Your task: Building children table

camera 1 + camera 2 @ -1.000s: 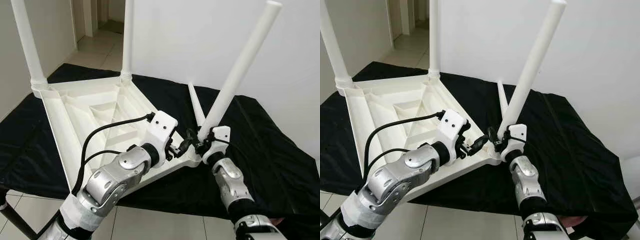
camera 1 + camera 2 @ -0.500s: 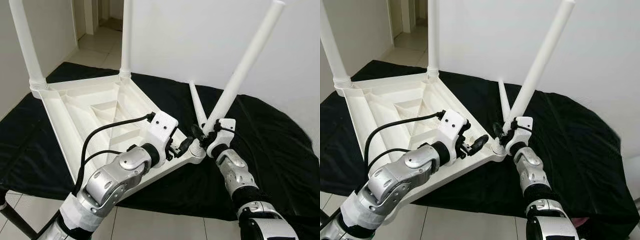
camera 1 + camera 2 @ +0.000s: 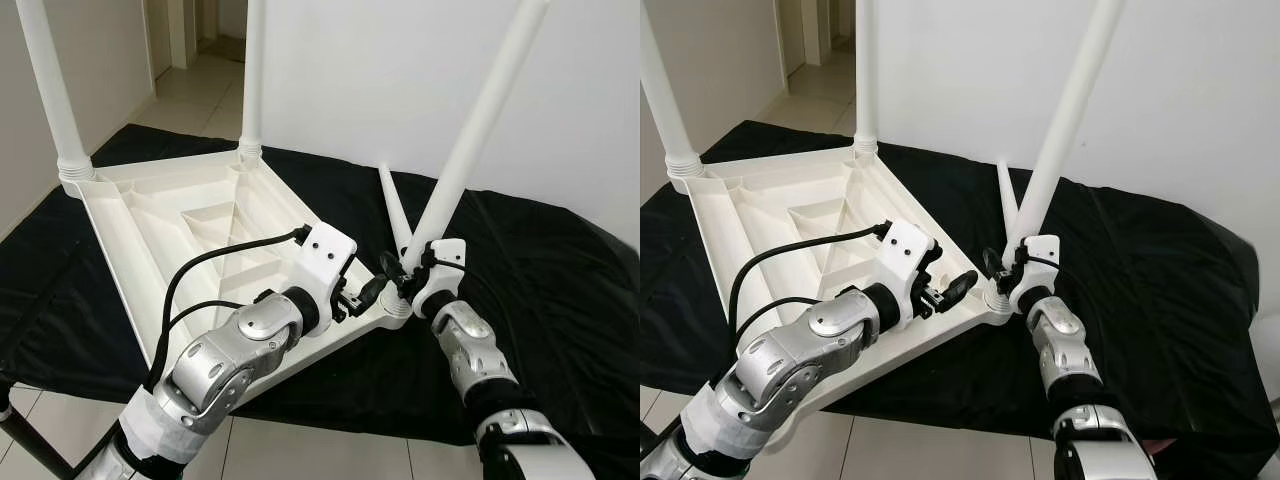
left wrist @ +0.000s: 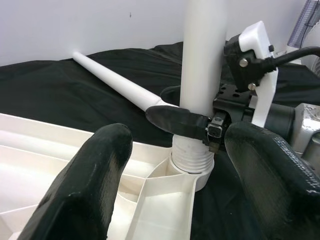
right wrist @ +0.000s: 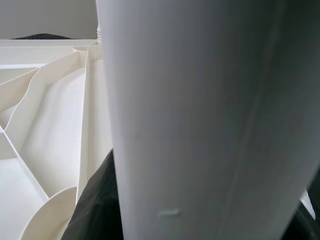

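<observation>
A white tabletop point(image 3: 190, 235) lies upside down on a black cloth point(image 3: 560, 290), its ribbed underside facing up. Two legs stand screwed into its far corners: one at the far left point(image 3: 55, 90), another point(image 3: 252, 70) to its right.

The left gripper point(image 3: 368, 292) hovers at the near right edge of the tabletop, its two fingers point(image 4: 95, 175) spread wide apart with nothing between them, pointing at the near right corner socket point(image 4: 192, 160).

In that socket stands a third leg point(image 3: 480, 120), tilted to the right. The right gripper point(image 3: 405, 280) is clamped around its base, just above the threaded collar; one finger point(image 4: 177, 120) wraps across the front of the leg in the left wrist view.

A fourth leg point(image 3: 395, 210) lies loose on the cloth just beyond, its tapered end pointing away to the far left.
</observation>
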